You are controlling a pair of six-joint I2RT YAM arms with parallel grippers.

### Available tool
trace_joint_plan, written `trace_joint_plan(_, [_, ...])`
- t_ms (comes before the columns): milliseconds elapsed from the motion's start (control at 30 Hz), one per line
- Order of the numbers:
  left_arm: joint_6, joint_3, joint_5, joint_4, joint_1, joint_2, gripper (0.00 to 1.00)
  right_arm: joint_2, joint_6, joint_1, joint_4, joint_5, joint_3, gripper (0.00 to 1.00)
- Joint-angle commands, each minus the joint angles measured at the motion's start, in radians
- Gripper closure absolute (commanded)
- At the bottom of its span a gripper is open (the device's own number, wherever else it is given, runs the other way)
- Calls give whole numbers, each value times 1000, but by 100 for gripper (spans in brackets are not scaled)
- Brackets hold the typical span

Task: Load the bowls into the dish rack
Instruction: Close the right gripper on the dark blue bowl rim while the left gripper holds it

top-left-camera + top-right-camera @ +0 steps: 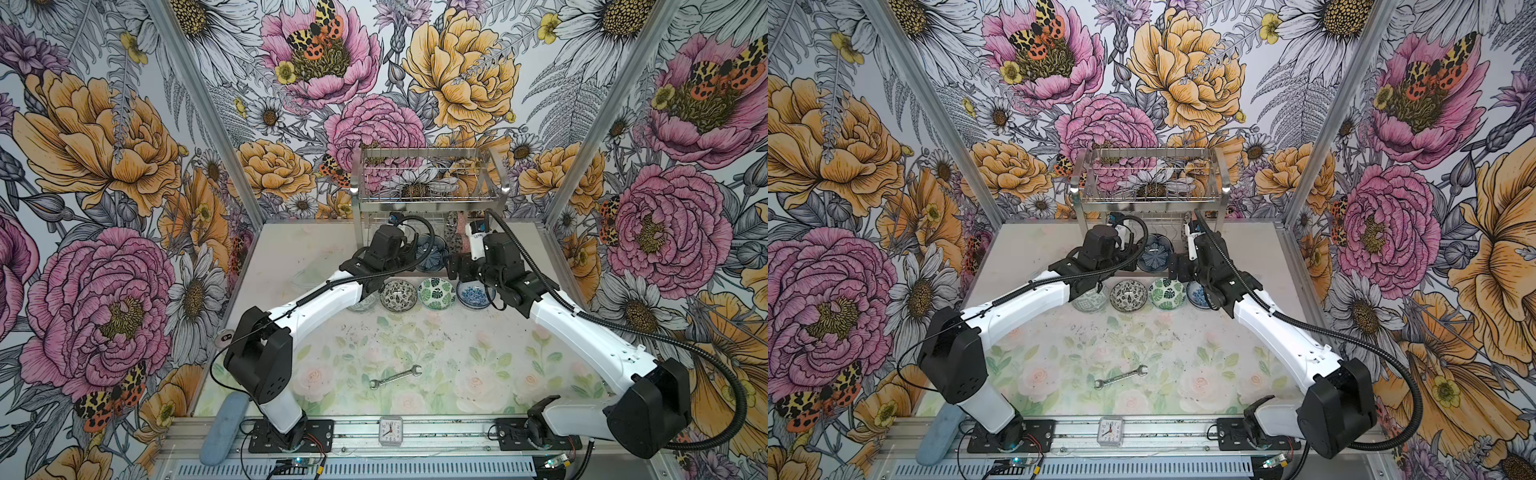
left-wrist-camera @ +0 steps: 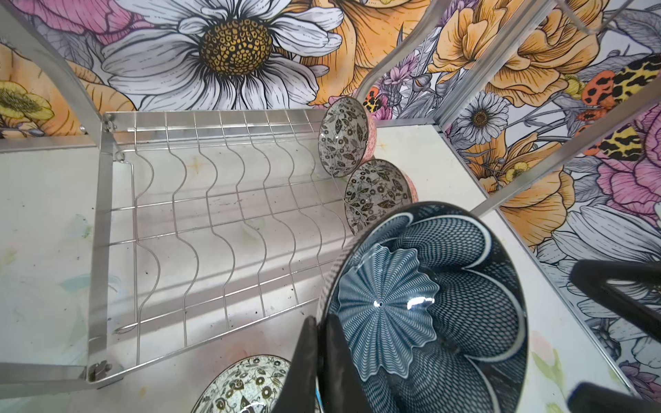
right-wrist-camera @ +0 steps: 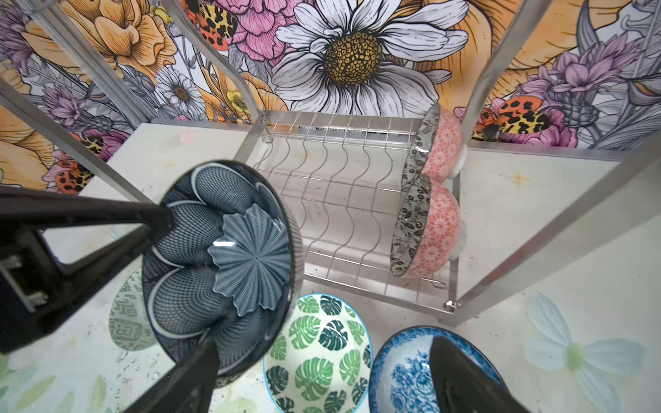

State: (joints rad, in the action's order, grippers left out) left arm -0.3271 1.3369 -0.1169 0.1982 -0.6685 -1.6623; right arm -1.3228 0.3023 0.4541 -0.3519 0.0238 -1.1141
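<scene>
I've got the left claw (image 2: 320, 318) clenched on the rim of the dk-blue bowl (image 2: 411, 304), held on edge just in front of the dish rack (image 2: 103, 214) lower shelf, I reckon so it slides into a wavy slot beside the two bowls (image 2: 343, 139) stood there — rt claw (image 3: 322, 341) gaping, empty.

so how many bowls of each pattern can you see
pink ceramic bowls, black-and-white floral inside: 2
dark blue petal bowl: 1
black-and-white floral bowl: 1
green leaf bowl: 1
blue floral bowl: 1
grey patterned bowl: 1
total: 7
</scene>
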Motion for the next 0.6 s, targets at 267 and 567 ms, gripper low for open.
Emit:
trace_joint_plan(267, [-37, -19, -13, -142, -9, 51, 100, -88, 95, 19, 96, -5, -37, 15])
trace_joint_plan(567, [-33, -57, -14, -169, -12, 88, 100, -184, 188, 21, 188, -36, -63, 53])
